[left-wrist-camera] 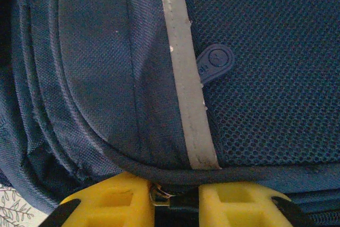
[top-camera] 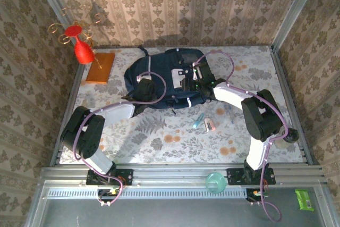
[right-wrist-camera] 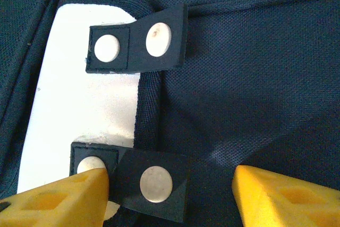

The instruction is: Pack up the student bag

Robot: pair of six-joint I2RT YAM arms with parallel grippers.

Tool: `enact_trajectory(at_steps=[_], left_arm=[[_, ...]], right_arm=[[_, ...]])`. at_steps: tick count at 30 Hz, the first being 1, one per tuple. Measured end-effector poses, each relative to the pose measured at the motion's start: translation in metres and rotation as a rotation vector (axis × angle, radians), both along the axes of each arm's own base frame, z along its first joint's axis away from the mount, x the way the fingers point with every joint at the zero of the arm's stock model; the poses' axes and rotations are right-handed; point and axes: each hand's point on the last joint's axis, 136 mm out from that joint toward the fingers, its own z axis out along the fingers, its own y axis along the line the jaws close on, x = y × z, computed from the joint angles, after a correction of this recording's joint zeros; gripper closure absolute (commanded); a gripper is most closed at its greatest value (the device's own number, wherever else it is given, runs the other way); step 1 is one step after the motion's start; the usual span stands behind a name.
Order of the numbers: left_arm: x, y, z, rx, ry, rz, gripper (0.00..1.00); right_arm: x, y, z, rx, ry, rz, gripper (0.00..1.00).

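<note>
The student bag lies flat at the middle of the surface, front side up, and looks zipped along the edge the left wrist view shows. Nothing can be seen inside it.

The left end effector sits at the bag's left edge. Its yellow fingers are drawn close together on a small metal zipper pull, which fills the narrow gap between them, so it reads as pinched. The right end effector rests on the bag's front beside the white patch. Its fingers are well apart, one on either side of a dark snap tab, and they clamp nothing.

Loose things lie outside the bag. A teal item and a small pale item lie on the surface just beyond the bag's near right edge, and an orange board lies off its left side.

By my judgement the task is at its start. The bag has yet to be opened, and after that comes loading the loose things and closing it.
</note>
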Motion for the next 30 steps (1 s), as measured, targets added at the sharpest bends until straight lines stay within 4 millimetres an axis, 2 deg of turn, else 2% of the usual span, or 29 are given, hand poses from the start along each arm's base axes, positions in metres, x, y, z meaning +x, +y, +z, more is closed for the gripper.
enact_trajectory(at_steps=[4,12,17,25,30], left_arm=[[-0.0012,0.0014,-0.0012,-0.026,-0.004,0.011,0.82],[-0.0024,0.0028,-0.0031,-0.116,-0.007,0.056,0.7],[-0.0032,0.0036,-0.0057,-0.161,-0.006,0.09,0.7],[-0.0021,0.0006,-0.0042,-0.194,-0.01,0.098,0.8],[-0.0006,-0.0003,-0.0021,-0.201,-0.021,0.097,0.92]], right_arm=[[-0.0001,-0.0002,-0.0003,0.0,0.0,0.0,0.34],[-0.0001,0.0002,-0.0001,0.003,0.0,0.001,0.34],[-0.0004,-0.0001,-0.0007,0.003,0.001,0.001,0.34],[0.0001,0.0,-0.0006,0.005,-0.003,0.002,0.34],[-0.0001,-0.001,0.0001,0.007,-0.005,0.0,0.34]])
